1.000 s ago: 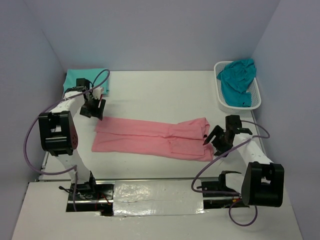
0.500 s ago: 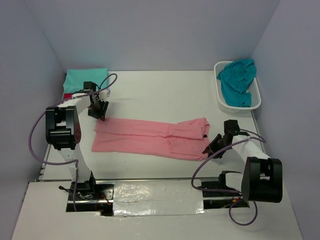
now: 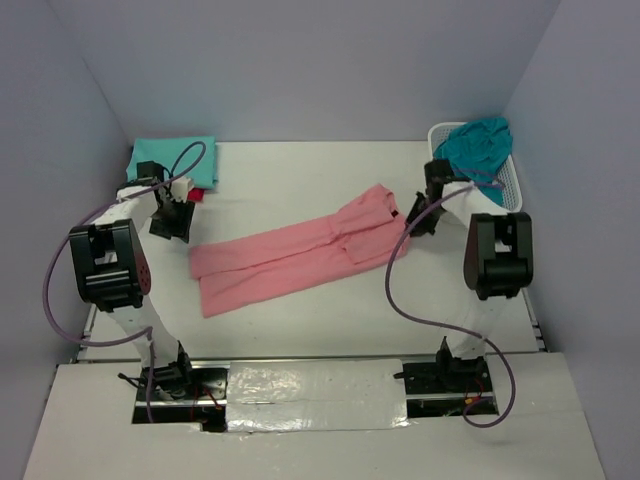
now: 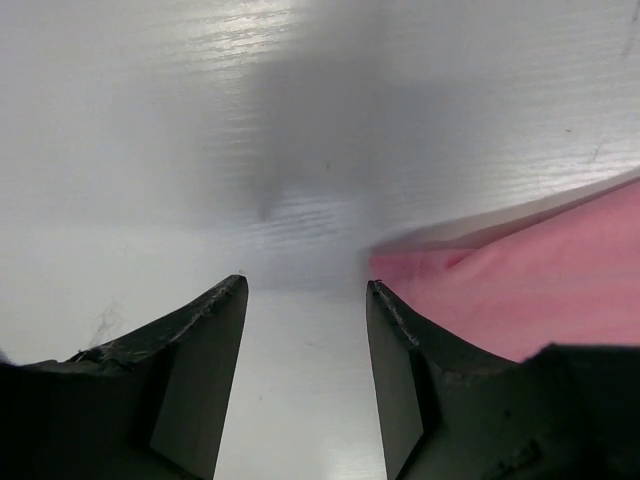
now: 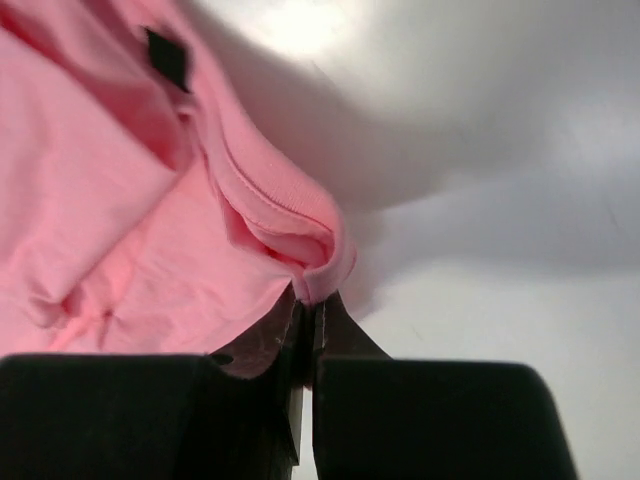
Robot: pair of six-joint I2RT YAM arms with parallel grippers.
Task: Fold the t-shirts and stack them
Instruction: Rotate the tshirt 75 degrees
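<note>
Pinching right gripper point(image 5: 308, 315): clamped on pink shirt point(image 3: 290, 250) edge; thin bite may slip.
Left gripper point(image 4: 304, 284): jaws apart, empty beside shirt corner; may miss it, skewing the fold.

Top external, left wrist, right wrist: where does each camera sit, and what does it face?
Top external: above and behind the bases, looking down on the table; both arms whole, salmon pink t-shirt between them.
Left wrist: on the left arm, looking down past the open left gripper at the table and the shirt's edge.
Right wrist: on the right arm, facing the right gripper shut on the shirt's hem.
Shared: all three show that shirt.
</note>
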